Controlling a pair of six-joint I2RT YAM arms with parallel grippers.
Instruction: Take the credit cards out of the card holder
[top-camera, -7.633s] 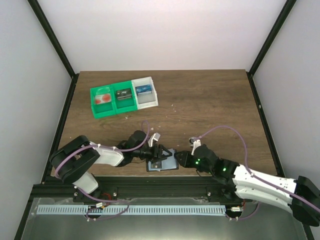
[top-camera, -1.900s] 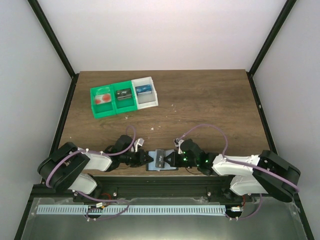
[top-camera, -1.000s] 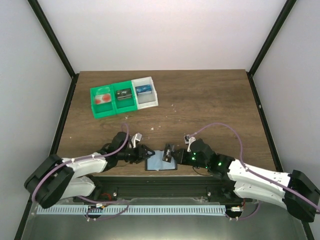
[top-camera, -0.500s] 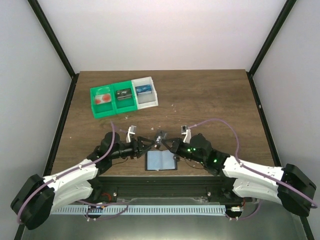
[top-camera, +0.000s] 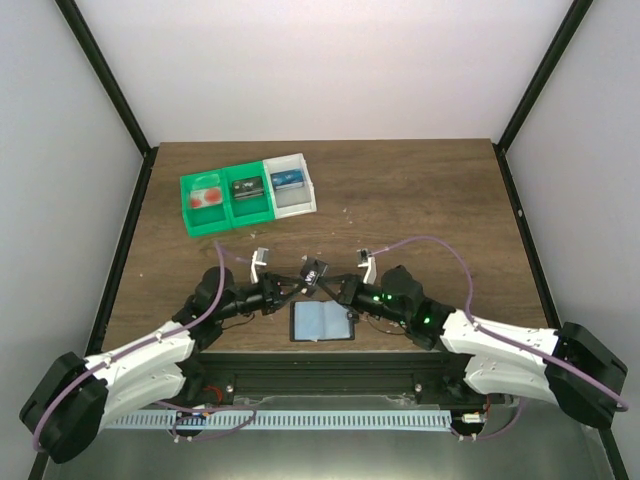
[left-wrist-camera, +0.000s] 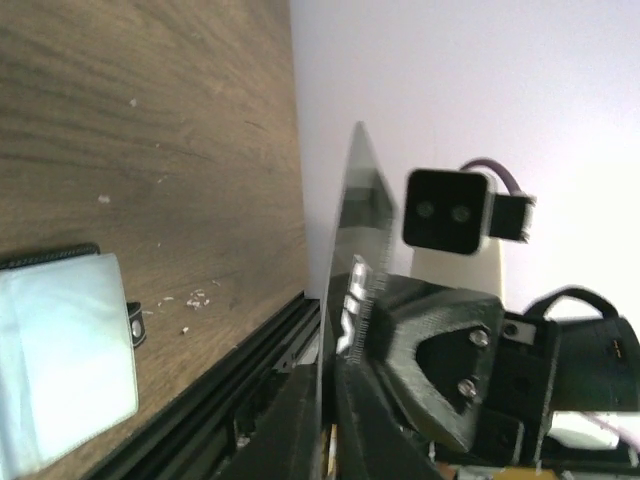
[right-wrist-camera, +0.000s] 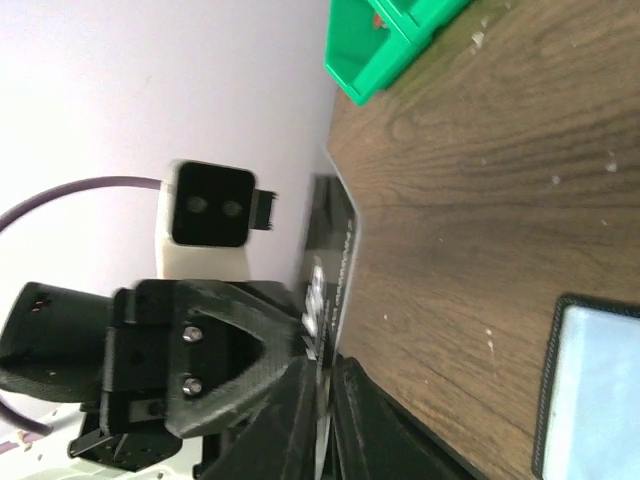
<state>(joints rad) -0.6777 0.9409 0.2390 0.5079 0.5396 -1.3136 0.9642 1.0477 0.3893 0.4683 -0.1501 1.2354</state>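
My work surface is a dark brown wood-grain table (top-camera: 420, 200), sprinkled with a few pale specks (top-camera: 347, 211). Plain white walls enclose it: a back wall (top-camera: 320, 60), a left wall (top-camera: 50, 200) and a right wall (top-camera: 590, 200). Black frame struts (top-camera: 105, 75) run up both rear corners. A black rail (top-camera: 320, 375) borders the near edge, with a white slotted strip (top-camera: 270, 421) on grey metal below. Lighting is even and diffuse, with soft shadows.

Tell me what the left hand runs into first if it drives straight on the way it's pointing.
Probably the right hand: it faces the left hand head-on, and both grip the same dark card between them. The gap between the two is hard to judge.
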